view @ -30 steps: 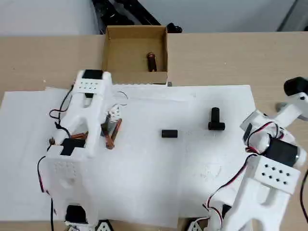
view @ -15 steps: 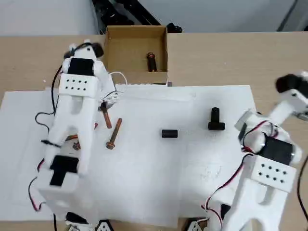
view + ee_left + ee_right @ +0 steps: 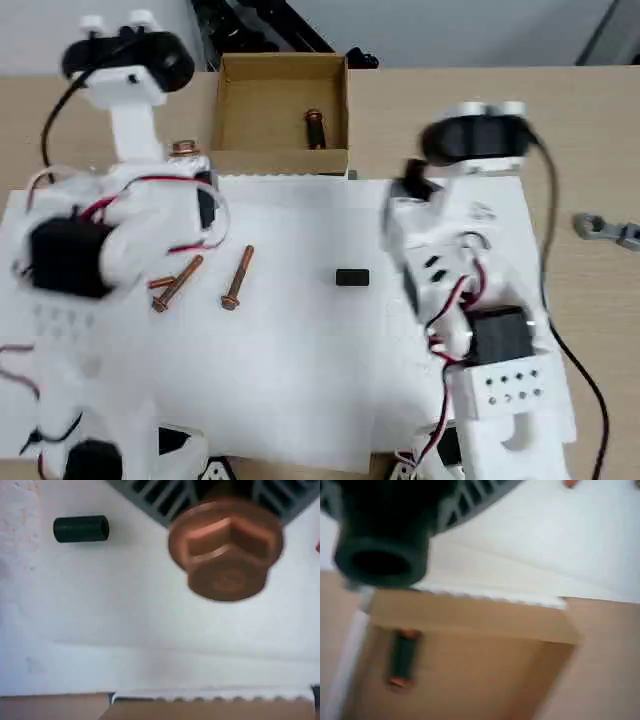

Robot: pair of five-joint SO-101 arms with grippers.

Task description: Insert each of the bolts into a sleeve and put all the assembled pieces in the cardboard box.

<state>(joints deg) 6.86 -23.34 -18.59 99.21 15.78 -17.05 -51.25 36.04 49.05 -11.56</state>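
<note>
Nearest in the high view, both arms are standing at the near edge of the desk. A white sheet is covering most of the working area. The left arm is rising over the sheet's left side, and the right arm is extending up its right side.

At mid-sheet, three bolts are lying loose just right of the left arm, one partly hidden. The other two are lying apart from each other, both slanting with heads toward the near side. Further right, between the arms, a loose sleeve is lying on its side, touching nothing. Off the sheet's right edge, a small metal part is resting on the bare desk.

At the sheet's far edge, the left jaws are pinching the held bolt just off the box's near-left corner. In the left wrist view its hexagonal head is facing the camera. The right jaws are pinching the held sleeve, whose open bore is facing the right wrist camera. They are hanging over the sheet's far edge, right of the box's near-right corner.

Farthest, the cardboard box is sitting open on the bare desk against the sheet's far edge. One assembled piece is lying on its floor near the right wall.
</note>
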